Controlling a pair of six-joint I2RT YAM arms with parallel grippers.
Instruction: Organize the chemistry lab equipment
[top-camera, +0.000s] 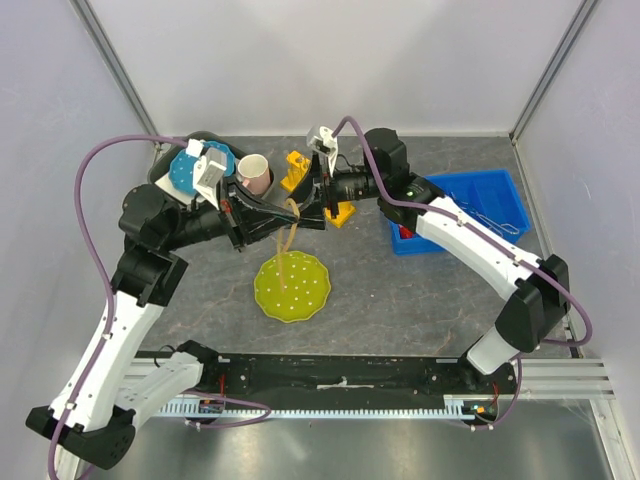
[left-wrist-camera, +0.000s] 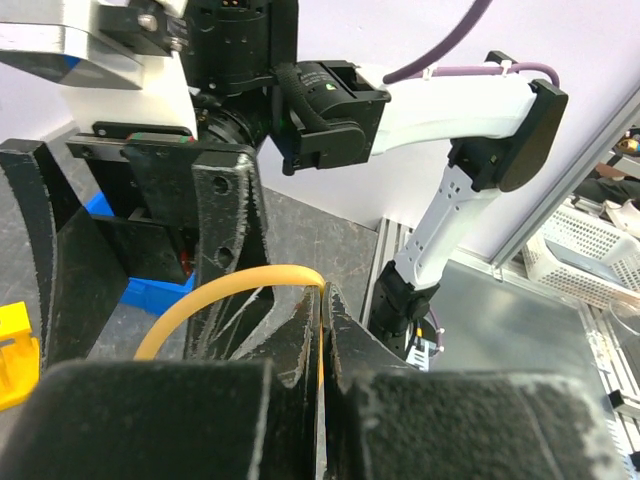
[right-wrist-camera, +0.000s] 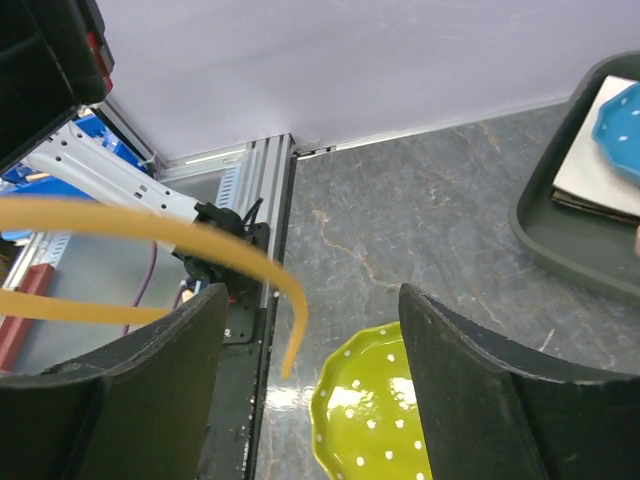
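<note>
On the grey table: blue bin, right side; dotted yellow-green plate, near centre; yellow rack, at the back, near a pink mug. Above the plate: left gripper, clamped on a thin yellowish tube that loops out and hangs down; right gripper, jaws spread around the loop.

open tabletop right of plate; mug, rack crowd rear
</note>
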